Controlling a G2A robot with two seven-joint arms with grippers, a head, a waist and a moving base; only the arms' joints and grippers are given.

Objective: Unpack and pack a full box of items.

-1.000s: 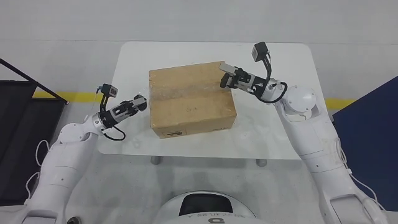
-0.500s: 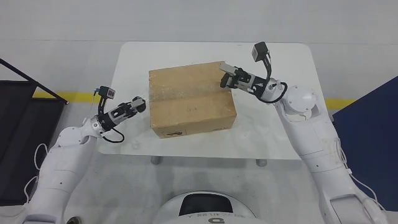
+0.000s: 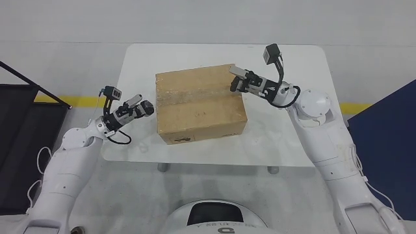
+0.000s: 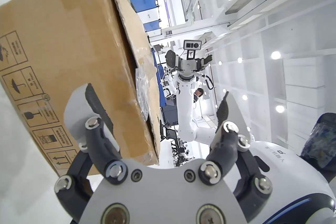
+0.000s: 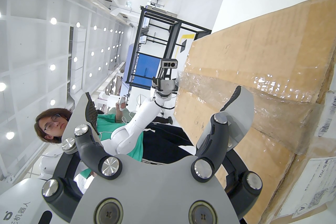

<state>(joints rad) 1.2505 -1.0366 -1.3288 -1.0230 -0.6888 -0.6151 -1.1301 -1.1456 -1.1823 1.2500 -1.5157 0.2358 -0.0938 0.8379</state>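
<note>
A closed brown cardboard box point(image 3: 200, 104) sits in the middle of the white table point(image 3: 299, 65), its top flaps sealed with clear tape point(image 5: 262, 96). My left gripper point(image 3: 144, 108) is open at the box's left end, level with the top edge point(image 4: 126, 33), with nothing between its fingers point(image 4: 89, 101). My right gripper point(image 3: 238, 80) is open at the box's far right corner, one finger point(image 5: 239, 101) over the taped seam. The box's contents are hidden.
A black rack point(image 3: 16, 136) stands beside the table on the left. A blue panel point(image 3: 390, 130) stands at the right. Bare table surface lies behind the box and along its right side.
My left gripper has risen slightly and come closer to the box's left end, now at the top edge. The right arm and the box have not moved.
</note>
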